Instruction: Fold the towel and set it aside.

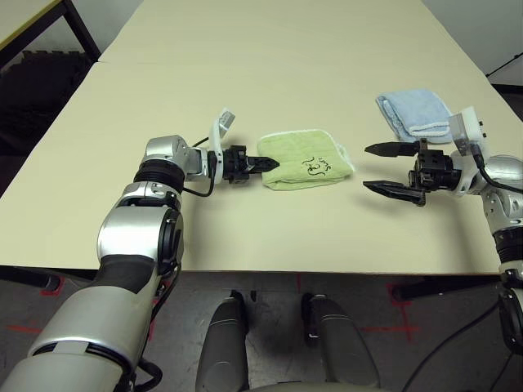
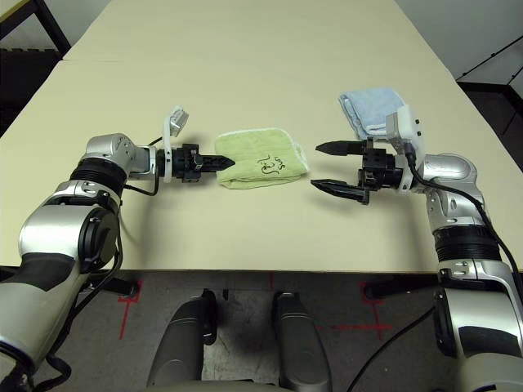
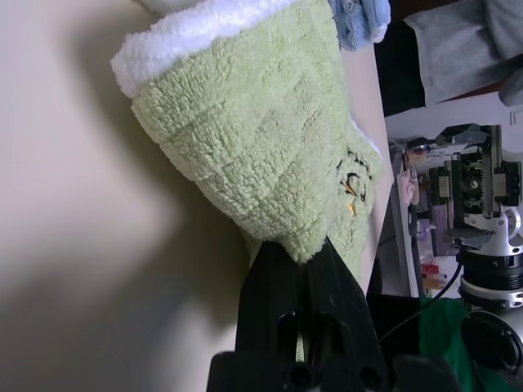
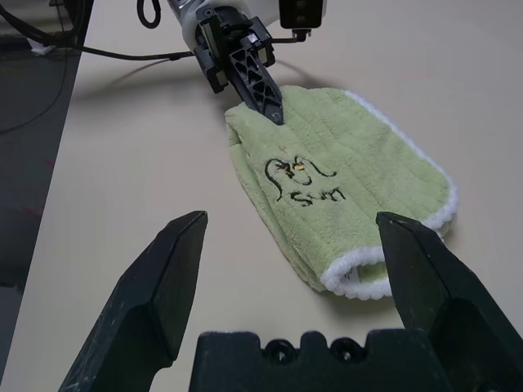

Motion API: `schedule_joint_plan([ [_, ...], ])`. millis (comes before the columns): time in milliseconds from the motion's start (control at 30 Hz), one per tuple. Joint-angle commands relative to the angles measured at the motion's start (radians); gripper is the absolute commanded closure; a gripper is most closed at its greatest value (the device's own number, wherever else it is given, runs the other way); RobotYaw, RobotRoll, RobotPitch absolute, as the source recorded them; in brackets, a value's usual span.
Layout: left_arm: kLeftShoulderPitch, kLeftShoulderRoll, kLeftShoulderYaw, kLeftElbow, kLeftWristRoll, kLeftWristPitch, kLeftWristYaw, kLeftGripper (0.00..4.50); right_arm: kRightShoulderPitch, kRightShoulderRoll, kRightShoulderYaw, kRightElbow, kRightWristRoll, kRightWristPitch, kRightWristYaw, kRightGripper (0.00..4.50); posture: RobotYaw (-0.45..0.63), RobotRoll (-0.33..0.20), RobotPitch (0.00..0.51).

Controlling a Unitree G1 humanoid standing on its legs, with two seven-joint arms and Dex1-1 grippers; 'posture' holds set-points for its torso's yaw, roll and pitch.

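The towel [image 1: 304, 161] is light green with a white trim and a dark script mark. It lies folded into a small rectangle on the table, in front of me and slightly right of centre. My left gripper [image 1: 270, 165] is shut on the towel's left end, and its black fingers [image 3: 282, 302] pinch the green cloth. My right gripper [image 1: 368, 168] hovers just right of the towel, open wide, with nothing between its fingers [image 4: 155, 286]. From the right wrist view, the towel [image 4: 343, 171] lies ahead with my left gripper [image 4: 274, 114] at its far end.
A folded light blue towel [image 1: 413, 114] lies on the beige table [image 1: 245, 73] at the right, just behind my right gripper. A dark frame [image 1: 49, 41] stands beyond the table's far left corner. The table's front edge [image 1: 327, 269] runs close below both grippers.
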Motion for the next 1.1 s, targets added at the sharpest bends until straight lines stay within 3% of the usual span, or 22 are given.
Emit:
schedule_joint_plan([
  [33,0.001,-0.013,0.042,0.023,-0.023,-0.002,0.036,4.46,0.003,-0.007,0.0,0.012,0.0,-0.011,-0.002,0.0,-0.08,0.0,0.195],
  [200,-0.011,-0.006,0.163,0.029,-0.08,-0.058,0.135,4.46,-0.002,0.004,-0.01,0.012,0.009,-0.01,-0.025,0.0,-0.07,0.0,0.192],
  [567,0.029,0.117,0.435,0.012,-0.212,-0.339,0.394,4.46,0.006,0.027,-0.007,0.002,0.021,-0.011,-0.063,0.0,-0.03,0.0,0.189],
  [733,0.07,0.175,0.504,-0.006,-0.245,-0.443,0.489,4.46,-0.021,0.053,-0.015,0.029,0.013,-0.016,-0.119,0.0,-0.01,0.0,0.186],
  [1100,0.112,0.214,0.537,-0.057,-0.279,-0.51,0.565,4.46,-0.042,0.127,-0.054,0.022,0.048,0.053,-0.281,0.0,0.01,0.0,0.179],
])
